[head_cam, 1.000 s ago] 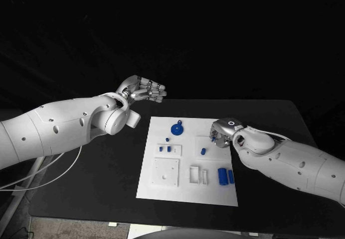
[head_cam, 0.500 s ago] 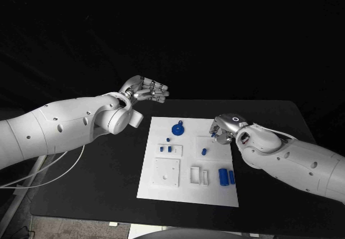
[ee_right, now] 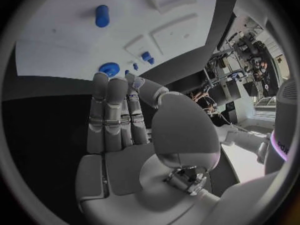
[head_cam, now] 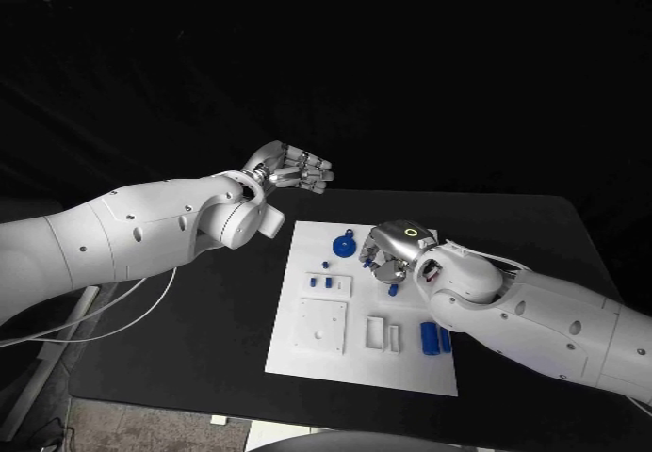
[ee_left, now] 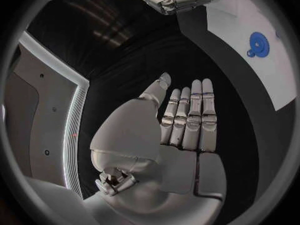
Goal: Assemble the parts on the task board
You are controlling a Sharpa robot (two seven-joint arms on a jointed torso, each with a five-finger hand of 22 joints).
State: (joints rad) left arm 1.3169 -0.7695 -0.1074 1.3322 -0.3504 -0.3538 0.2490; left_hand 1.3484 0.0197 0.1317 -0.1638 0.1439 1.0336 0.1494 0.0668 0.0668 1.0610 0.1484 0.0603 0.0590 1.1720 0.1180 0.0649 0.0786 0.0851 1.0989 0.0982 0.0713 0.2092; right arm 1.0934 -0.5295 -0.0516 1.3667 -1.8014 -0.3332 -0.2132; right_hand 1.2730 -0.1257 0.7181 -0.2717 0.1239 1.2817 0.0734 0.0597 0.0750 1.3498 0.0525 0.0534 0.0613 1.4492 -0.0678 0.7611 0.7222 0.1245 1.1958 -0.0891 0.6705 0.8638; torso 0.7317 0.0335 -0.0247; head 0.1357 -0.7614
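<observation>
You see the right hand, fingers bent, pinching a small blue peg, now moved in over the task board beside its round blue disc part, carrying the peg to its place; left hand idles beyond the board, fingers together, empty.

White task board lies flat mid-counter. Blue round part sits near its far edge, two small pegs toward the left edge, two blue cylinders near the right edge.

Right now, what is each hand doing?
Left hand: open, fingers straight, holding nothing.
Right hand: closed, fingers bent, holding a small blue peg, above the task board.
</observation>
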